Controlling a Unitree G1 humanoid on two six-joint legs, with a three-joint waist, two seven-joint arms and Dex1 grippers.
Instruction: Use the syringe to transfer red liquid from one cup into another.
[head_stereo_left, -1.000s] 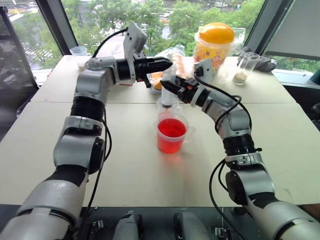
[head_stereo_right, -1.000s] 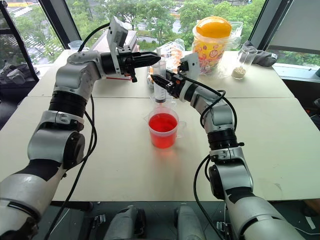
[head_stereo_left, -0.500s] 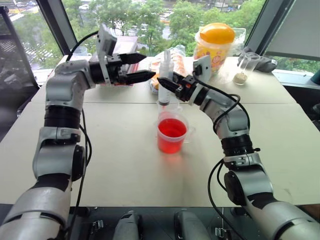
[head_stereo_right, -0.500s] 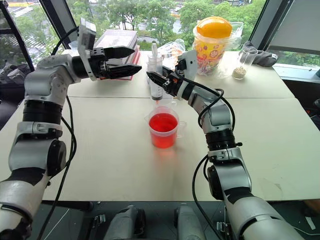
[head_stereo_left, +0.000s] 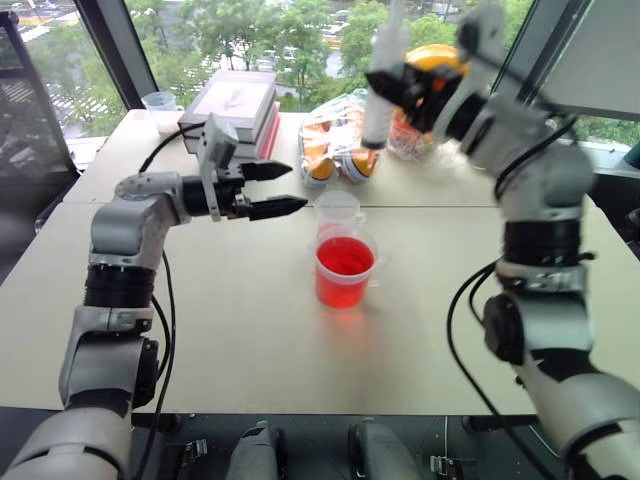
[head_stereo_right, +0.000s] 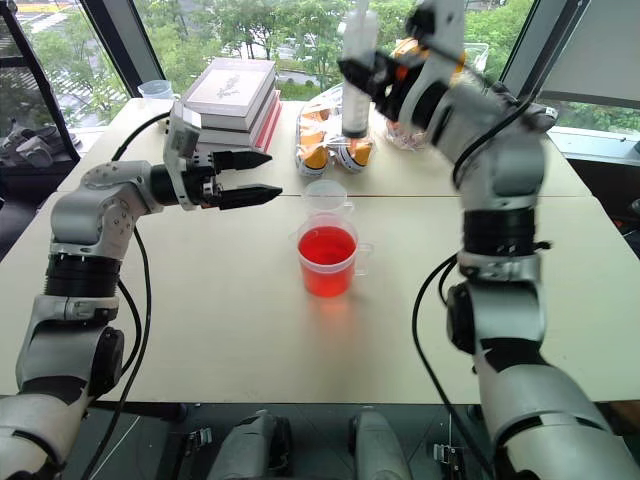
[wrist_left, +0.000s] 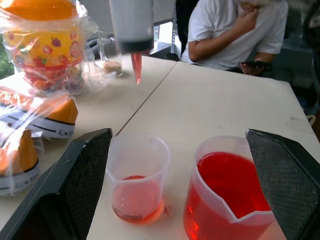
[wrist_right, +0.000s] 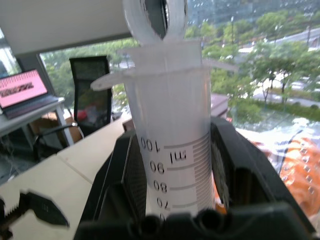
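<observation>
The right gripper (head_stereo_right: 385, 75) was clamped on the syringe (head_stereo_right: 357, 70), held upright high above the table (head_stereo_right: 250, 330) with its tip hanging beyond the two cups. The left gripper (head_stereo_left: 268, 190), fingers spread wide and empty, hovered just beside the small cup (wrist_left: 137, 177), which held a little red liquid (wrist_left: 134, 200) next to the full red cup (head_stereo_left: 344, 271). Drips from the raised tip could spot the table, and a careless left sweep might topple the light small cup.

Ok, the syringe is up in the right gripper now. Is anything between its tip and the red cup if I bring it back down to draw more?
Nothing visible blocks it. The syringe, held by the right gripper, hangs above the table's far side. The red cup stands open-topped, the small clear cup just behind it. The left gripper, open, stands off to the cups' left.
</observation>
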